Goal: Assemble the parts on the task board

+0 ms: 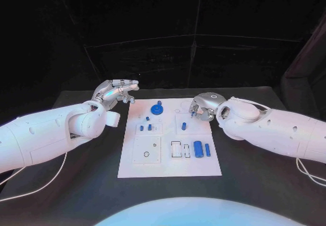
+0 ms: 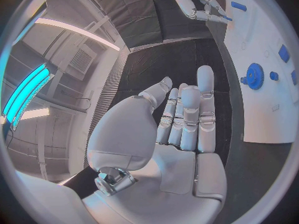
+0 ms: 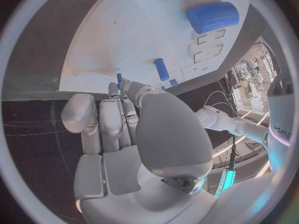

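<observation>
Parts in blue lie scattered over the white task board [image 1: 170, 162] at the middle of the black bench [image 1: 251, 160], seen from the head camera: a gear-like wheel [image 1: 157, 110] near the far edge, small pegs [image 1: 183, 125] in the middle rows, and a thick cylinder [image 1: 198, 149] beside a slimmer bar [image 1: 207, 149] toward the near right. The left hand [image 1: 117, 91] hovers off the board's far left corner; the right hand [image 1: 204, 106] hangs over the board's far right part.

From the left wrist, the left hand [image 2: 181, 119] shows its fingers extended side by side and holding nothing, with the wheel [image 2: 254, 75] on the board beyond them.

From the right wrist, the right hand [image 3: 134, 119] has its fingers curled toward the board; a small blue peg [image 3: 119, 79] appears pinched at the fingertips [image 3: 127, 87], though the grip is partly hidden. The cylinder [image 3: 214, 16] lies well apart.

Judging by this, the step is seating that peg: it likely calls for keeping it upright, lining it over its hole and pressing straight down.

No writing can be read on the board; faint lettering on the robot's body in the right wrist view is too small to make out.
</observation>
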